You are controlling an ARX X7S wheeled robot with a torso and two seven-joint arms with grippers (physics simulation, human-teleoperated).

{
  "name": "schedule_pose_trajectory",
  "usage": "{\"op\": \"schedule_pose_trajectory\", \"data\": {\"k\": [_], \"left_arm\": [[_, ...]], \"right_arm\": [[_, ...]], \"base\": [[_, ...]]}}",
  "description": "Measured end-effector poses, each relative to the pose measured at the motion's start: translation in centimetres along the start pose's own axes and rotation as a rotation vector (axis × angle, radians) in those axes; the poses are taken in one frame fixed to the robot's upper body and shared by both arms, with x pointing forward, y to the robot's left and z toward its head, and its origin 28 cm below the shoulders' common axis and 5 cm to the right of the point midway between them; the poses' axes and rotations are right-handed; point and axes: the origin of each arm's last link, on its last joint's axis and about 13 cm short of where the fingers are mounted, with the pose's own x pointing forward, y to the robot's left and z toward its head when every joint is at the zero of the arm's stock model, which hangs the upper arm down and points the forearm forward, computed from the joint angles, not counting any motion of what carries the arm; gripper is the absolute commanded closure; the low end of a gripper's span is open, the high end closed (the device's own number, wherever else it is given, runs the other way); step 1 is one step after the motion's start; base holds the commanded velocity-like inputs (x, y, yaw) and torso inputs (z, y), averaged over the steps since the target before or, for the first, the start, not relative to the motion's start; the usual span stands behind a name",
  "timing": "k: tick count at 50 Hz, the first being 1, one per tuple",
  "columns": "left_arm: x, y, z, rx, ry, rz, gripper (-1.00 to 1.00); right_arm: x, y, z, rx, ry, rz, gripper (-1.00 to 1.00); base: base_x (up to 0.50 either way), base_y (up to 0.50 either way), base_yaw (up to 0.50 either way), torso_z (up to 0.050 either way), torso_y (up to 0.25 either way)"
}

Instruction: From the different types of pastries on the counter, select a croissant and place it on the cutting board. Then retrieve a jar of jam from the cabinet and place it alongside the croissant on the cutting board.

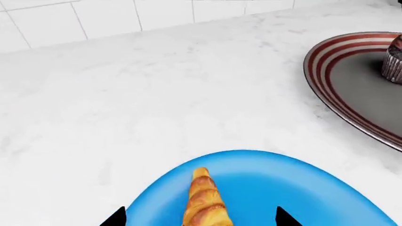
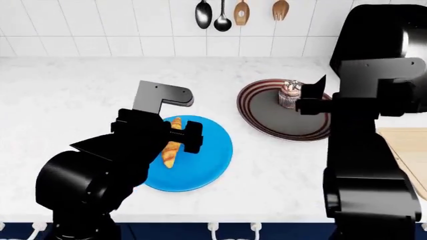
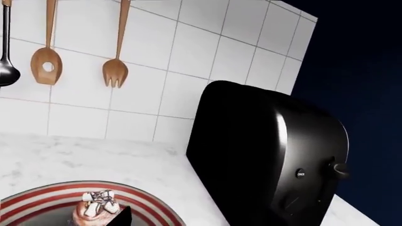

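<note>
The golden croissant (image 1: 204,202) lies on a round blue plate (image 1: 283,188) on the white counter (image 1: 157,103). My left gripper (image 1: 201,219) is open right over it, one dark fingertip on each side, neither touching the pastry. From the head camera, the croissant (image 2: 172,149) shows partly under my left arm. A pink-frosted cupcake (image 2: 289,94) stands on the dark striped tray (image 2: 267,120). My right gripper (image 2: 313,97) hovers beside the cupcake (image 3: 94,207), open and holding nothing, with one fingertip (image 3: 122,217) showing. The pale cutting board (image 2: 407,150) lies at the right edge. The jar of jam is out of view.
A large black appliance (image 2: 380,35) stands at the back right, close behind my right arm. Spoons and a fork hang on the tiled wall (image 2: 223,15). The counter's front edge runs just below the blue plate (image 2: 207,165).
</note>
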Motion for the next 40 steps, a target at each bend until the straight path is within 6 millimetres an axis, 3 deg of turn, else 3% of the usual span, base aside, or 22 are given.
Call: {"op": "schedule_pose_trajectory", "data": {"k": [20, 21, 40], "left_arm": [[0.5, -0.7, -1.0, -0.027, 0.101, 0.006, -1.0], [0.5, -0.7, -1.0, -0.029, 0.104, 0.006, 1.0], [0.2, -0.4, -0.6, -0.059, 0.103, 0.007, 1.0]], "right_arm": [[0.3, -0.6, -1.2, 0.024, 0.045, -0.01, -1.0], [0.3, -0.6, -1.3, 0.024, 0.046, -0.011, -1.0], [0.4, -0.9, -1.5, 0.04, 0.052, -0.017, -1.0]], "base": [[0.0, 0.0, 0.0, 0.0, 0.0], [0.0, 0.0, 0.0, 0.0, 0.0], [0.0, 0.0, 0.0, 0.0, 0.0]]}}
